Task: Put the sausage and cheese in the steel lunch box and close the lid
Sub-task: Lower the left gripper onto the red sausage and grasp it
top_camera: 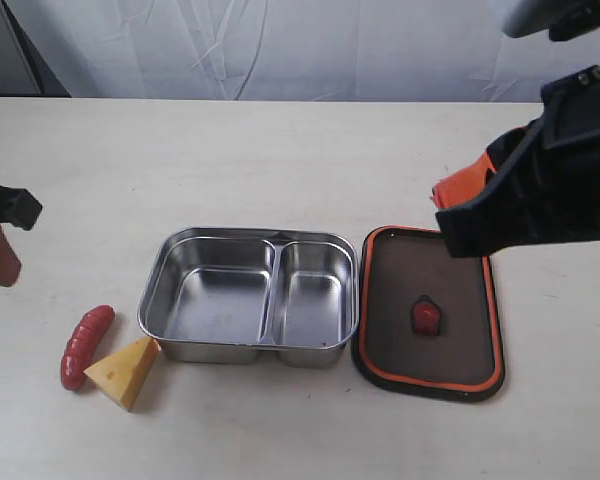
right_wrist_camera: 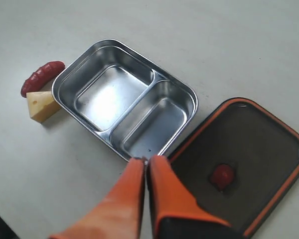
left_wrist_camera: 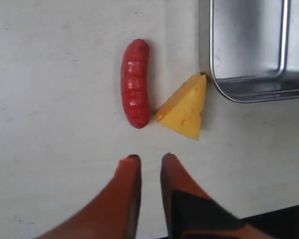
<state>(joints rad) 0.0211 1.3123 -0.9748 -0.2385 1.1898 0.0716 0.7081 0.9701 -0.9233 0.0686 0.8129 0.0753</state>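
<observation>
I am reading every position from the steel lunch box [top_camera: 215, 305], which is sitting open on the desk [top_camera: 280, 150] with both compartments empty. The sausage [top_camera: 86, 346] is lying just off the box's large-compartment end. The cheese [top_camera: 126, 371] is wedged between the two, its tip touching or nearly touching the box's corner and one edge meeting the sausage. The lid [top_camera: 460, 330] is lying seal side up, hard against the box's small-compartment end. The left hand [left_wrist_camera: 149, 158] is hovering beyond the food, away from the box, released and holding nothing, its fingers only narrowly parted. The right hand [right_wrist_camera: 147, 160] is hanging over the lid, beyond the box's small-compartment end, clenched on nothing. Nothing is loaded, so I am judging the first pick to be pending. I am watching for these faults. A finger coming down between sausage and cheese may be shoving one aside, because they are touching. The sloped cheese faces may be squirting out under a squeeze. A finger may be striking the box rim beside the cheese. The inverted, flat lid is offering little edge to grip.
</observation>
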